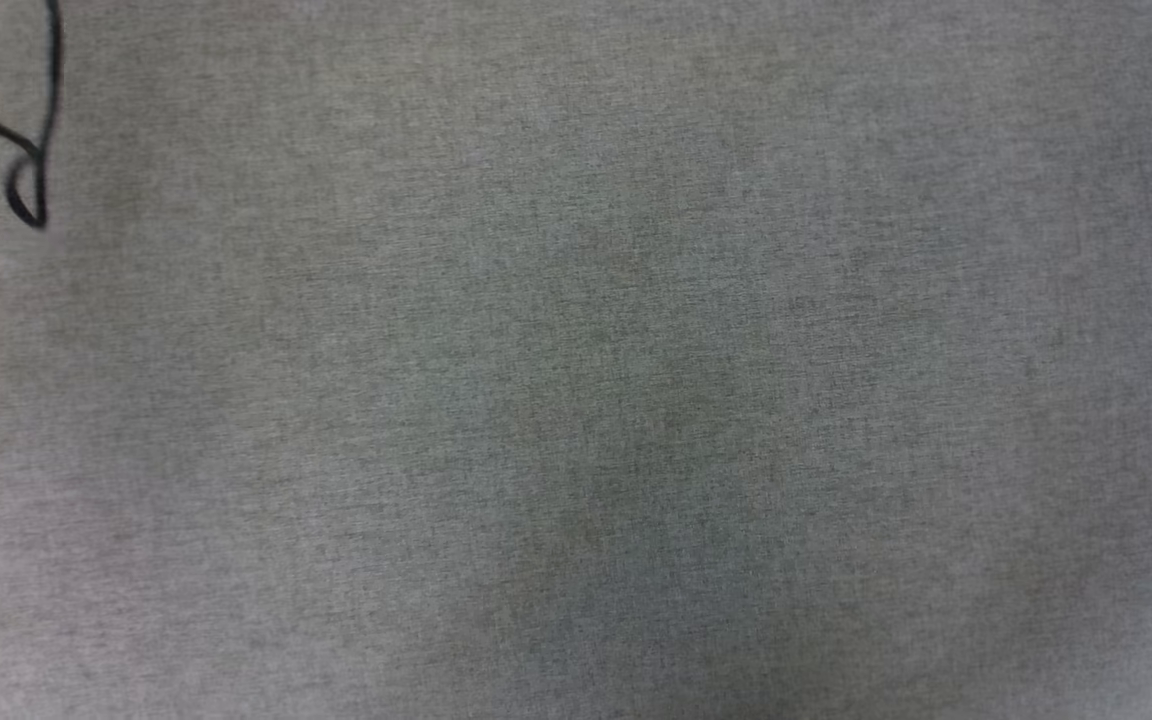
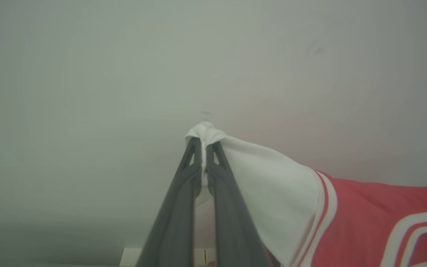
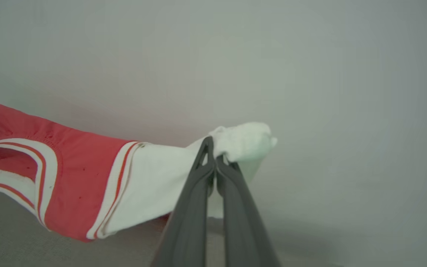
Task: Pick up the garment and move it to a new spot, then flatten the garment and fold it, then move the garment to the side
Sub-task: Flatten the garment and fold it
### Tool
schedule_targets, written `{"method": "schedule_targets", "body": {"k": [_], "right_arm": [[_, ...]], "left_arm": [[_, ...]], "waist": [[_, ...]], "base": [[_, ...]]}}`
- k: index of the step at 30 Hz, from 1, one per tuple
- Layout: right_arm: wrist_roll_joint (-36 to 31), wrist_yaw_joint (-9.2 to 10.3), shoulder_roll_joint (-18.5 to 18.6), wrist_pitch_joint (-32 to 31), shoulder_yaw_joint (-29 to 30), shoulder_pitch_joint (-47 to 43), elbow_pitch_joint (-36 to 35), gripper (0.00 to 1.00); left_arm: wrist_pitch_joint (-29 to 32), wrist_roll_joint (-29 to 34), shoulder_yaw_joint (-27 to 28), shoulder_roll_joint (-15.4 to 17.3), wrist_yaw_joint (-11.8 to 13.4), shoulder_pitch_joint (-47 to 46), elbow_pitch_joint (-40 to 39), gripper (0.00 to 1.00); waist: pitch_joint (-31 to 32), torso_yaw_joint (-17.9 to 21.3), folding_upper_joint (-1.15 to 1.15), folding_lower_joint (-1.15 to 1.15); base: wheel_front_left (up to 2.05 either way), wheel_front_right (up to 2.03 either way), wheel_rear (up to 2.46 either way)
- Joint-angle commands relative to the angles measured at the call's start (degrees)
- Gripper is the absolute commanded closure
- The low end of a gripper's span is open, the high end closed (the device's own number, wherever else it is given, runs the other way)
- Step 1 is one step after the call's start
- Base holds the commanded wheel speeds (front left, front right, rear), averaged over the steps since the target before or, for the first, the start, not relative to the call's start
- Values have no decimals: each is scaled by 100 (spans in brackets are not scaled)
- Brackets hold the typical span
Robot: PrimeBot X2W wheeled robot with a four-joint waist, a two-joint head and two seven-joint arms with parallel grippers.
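Clamped shut on white sleeve tips (image 2: 207, 130) of the garment (image 2: 365, 207), left gripper (image 2: 203, 144) and right gripper (image 3: 214, 151) alike; probably light, limp, sagging between; sound holds

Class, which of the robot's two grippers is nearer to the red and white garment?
Neither is nearer, because both touch it. The left gripper is shut on a white sleeve of the garment, with red cloth to its right. The right gripper is shut on the other white sleeve, with red cloth to its left.
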State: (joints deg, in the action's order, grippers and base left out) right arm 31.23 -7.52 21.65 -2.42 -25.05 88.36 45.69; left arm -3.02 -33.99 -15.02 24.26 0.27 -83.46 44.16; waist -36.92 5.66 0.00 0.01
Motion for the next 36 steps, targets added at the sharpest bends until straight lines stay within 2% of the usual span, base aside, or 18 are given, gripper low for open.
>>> {"method": "schedule_targets", "body": {"k": [1, 5, 10, 14, 17, 21, 28, 36], "right_arm": [[49, 6, 13, 64, -21, -133, 62, 100], [335, 6, 100, 303, -154, -629, 278, 100], [691, 6, 309, 661, -357, -1618, 161, 100], [970, 6, 482, 841, -485, -2618, -117, 100], [1106, 6, 610, 903, -561, -3417, -422, 100], [1179, 7, 826, 838, -532, -4402, -895, 100], [977, 8, 1016, 614, 114, -6226, -1649, 100], [467, 8, 641, -196, 1444, -8618, -2827, 100]], "left_arm": [[-62, -34, 10, -36, -24, 134, 43, 100], [-345, -243, 97, -163, -196, 557, 218, 100], [-727, -454, 104, -291, -454, 1487, 226, 100], [-932, -630, 191, -196, -569, 2504, -31, 100], [-1005, -716, 225, -125, -543, 3369, -310, 100], [-1080, -812, 373, -10, -354, 4565, -935, 100], [-942, -959, 548, 17, 321, 6920, -2472, 100], [-284, -1090, 529, 111, 1223, 9168, -4137, 100]], "waist": [[28, -24, 0, -1], [219, -99, 0, -1], [706, -204, 0, -1], [1246, -209, 0, -1], [1651, -202, 0, -1], [2144, -176, 0, -1], [2836, -206, 0, -1], [3236, -318, 0, -1]], "base": [[0, 0, 0], [0, 0, 0], [0, 0, 0], [0, 0, 0], [0, 0, 0], [0, 0, 0], [0, 0, 0], [0, 0, 0]]}}
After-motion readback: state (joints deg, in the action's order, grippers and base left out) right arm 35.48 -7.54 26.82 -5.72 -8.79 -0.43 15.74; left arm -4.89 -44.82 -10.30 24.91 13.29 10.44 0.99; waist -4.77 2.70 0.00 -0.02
